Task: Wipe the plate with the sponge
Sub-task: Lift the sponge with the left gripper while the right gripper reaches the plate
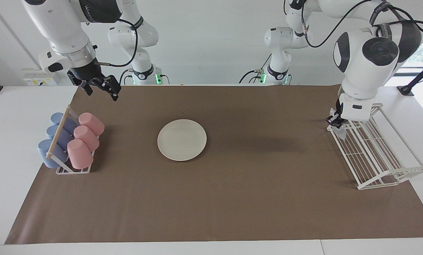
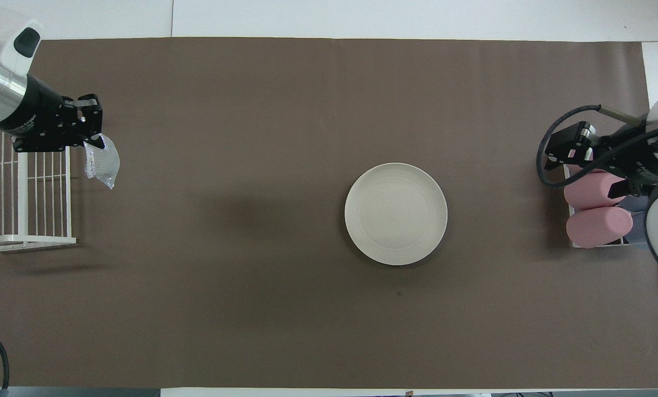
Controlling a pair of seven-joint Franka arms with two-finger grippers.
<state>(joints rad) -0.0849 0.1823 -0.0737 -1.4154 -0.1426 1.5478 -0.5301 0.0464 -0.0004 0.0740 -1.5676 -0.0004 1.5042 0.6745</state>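
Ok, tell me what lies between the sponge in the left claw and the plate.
Nothing: in the overhead view only bare brown mat runs from the sponge, held in the left claw, to the plate.

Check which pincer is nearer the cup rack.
Right. The right pincer hangs open over the cup rack, at the end farther from the robots. The left pincer, shut on the sponge, is at the table's other end by the wire rack.
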